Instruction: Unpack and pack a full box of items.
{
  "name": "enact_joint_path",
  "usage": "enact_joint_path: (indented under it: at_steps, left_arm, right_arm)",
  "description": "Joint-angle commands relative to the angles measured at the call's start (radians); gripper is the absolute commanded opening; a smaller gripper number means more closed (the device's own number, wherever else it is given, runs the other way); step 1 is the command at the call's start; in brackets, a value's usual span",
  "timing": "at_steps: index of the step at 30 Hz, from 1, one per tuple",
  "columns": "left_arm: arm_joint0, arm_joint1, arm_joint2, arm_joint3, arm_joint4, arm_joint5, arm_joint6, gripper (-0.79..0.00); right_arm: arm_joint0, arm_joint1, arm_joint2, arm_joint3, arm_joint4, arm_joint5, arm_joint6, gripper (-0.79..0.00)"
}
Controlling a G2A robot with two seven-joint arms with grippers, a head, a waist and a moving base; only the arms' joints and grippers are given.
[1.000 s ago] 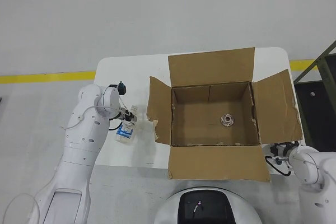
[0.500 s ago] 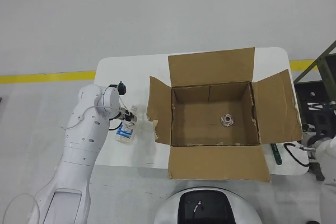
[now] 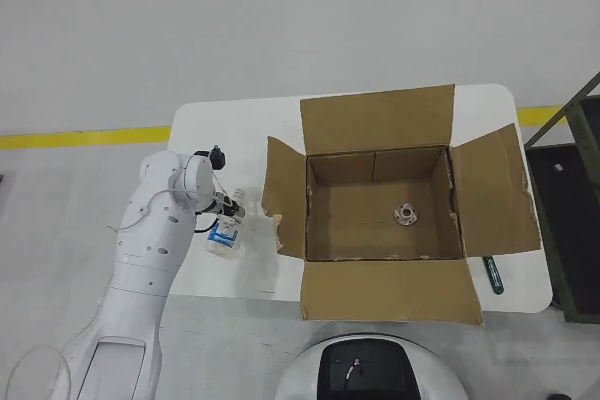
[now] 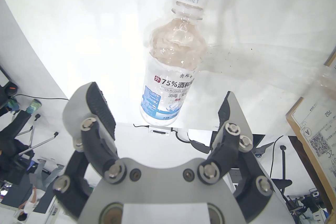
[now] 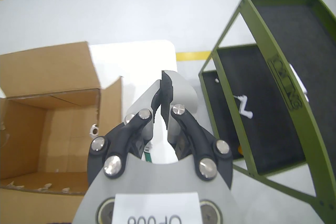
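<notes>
We find the left gripper (image 4: pixel 161 93) spread wide, empty; right gripper (image 5: pixel 163 83) closed, empty. Bottle (image 4: pixel 170 72) lies flat, cap pointing away from the left gripper.

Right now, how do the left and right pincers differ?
Left pincer is open; right pincer is shut. Left pincer faces the bottle lying on the table; right pincer holds nothing and sits beside the box, near the green rack. Both have black ribbed pads.

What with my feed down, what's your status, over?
Left gripper open, at clear plastic bottle lying on white table. Right gripper shut, empty, clear of open brown cardboard box. Nothing in the way.
</notes>
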Motion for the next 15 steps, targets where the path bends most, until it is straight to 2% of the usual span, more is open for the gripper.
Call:
enact_joint_path:
  at_steps: [1,3,6,8,10,11,15]
  left_arm:
    - [0.000,0.000,0.000,0.000,0.000,0.000,0.000,0.000]
    - [0.000,0.000,0.000,0.000,0.000,0.000,0.000,0.000]
    - [0.000,0.000,0.000,0.000,0.000,0.000,0.000,0.000]
    - [0.000,0.000,0.000,0.000,0.000,0.000,0.000,0.000]
    - [0.000,0.000,0.000,0.000,0.000,0.000,0.000,0.000]
    - [0.000,0.000,0.000,0.000,0.000,0.000,0.000,0.000]
    - [0.000,0.000,0.000,0.000,0.000,0.000,0.000,0.000]
  right_arm:
    - [0.039,0.002,-0.095,0.001,0.030,-0.015,0.027,-0.785]
    - [0.067,0.003,-0.201,0.001,0.041,-0.026,0.057,-0.785]
    - [0.051,0.002,-0.324,0.001,0.035,-0.025,0.104,-0.785]
    - [0.010,0.004,-0.405,0.001,-0.021,-0.044,0.128,-0.785]
    - [-0.055,0.004,-0.470,0.021,-0.056,-0.021,0.144,-0.785]
    - [-0.088,0.007,-0.514,0.050,-0.097,-0.053,0.147,-0.785]
    - [-0.153,0.010,-0.568,0.160,-0.187,-0.045,0.095,-0.785]
